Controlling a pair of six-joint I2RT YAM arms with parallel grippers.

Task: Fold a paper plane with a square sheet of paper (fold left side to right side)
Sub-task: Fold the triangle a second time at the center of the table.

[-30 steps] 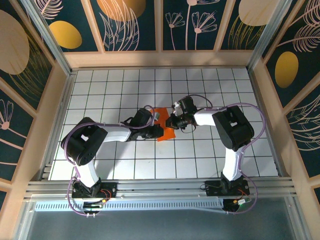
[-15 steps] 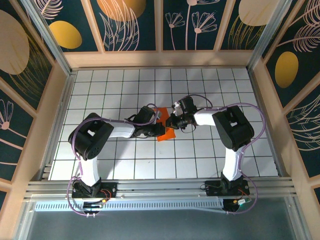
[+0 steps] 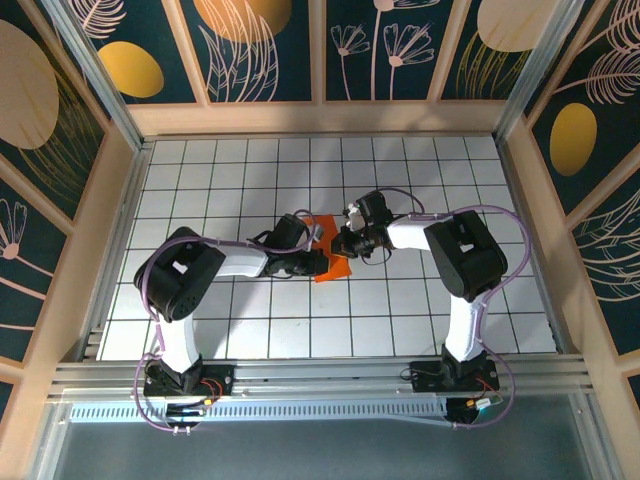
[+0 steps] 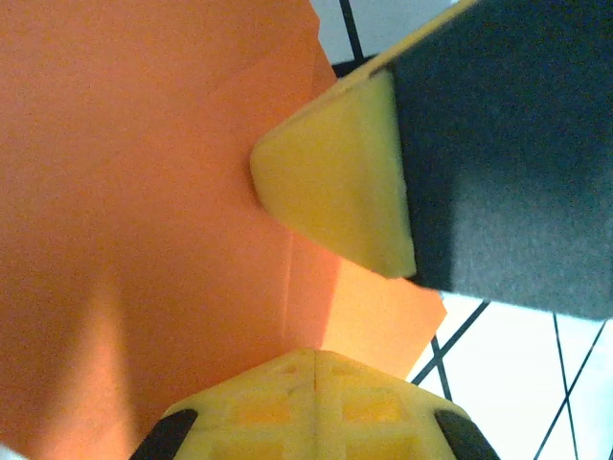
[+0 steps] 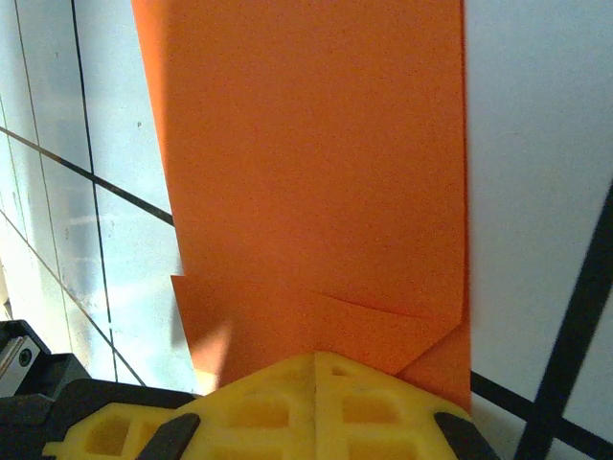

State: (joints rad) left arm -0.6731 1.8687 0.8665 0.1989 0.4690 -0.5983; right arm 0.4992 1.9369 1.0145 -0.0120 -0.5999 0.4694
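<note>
When viewed from above, left hand just left of frame centre, low over the white gridded counter, fingers shut together, tip end over the left edge of the orange paper. Paper at mid-frame, flat on the counter, partly hidden under both hands; a broad orange area showing above and between them, another patch showing below. Right hand immediately right of the paper, pointing left, close against the left hand, closed too.

Left wrist view: orange paper across left and middle of frame, one straight crease running down from centre. Left hand at bottom centre, yellow fingers closed seam to seam, resting on the paper. Cannot tell about any sheet pinched between them. Yellow wedge on a dark block at upper right, tip touching the paper. Counter with dark grid lines at lower right.

Right wrist view: counter at left, orange paper as a tall band through the middle, straight edge at right, folded flaps with slanted creases low in frame. Right hand at bottom centre, yellow fingers shut with no gap, set on the paper's near end.
</note>
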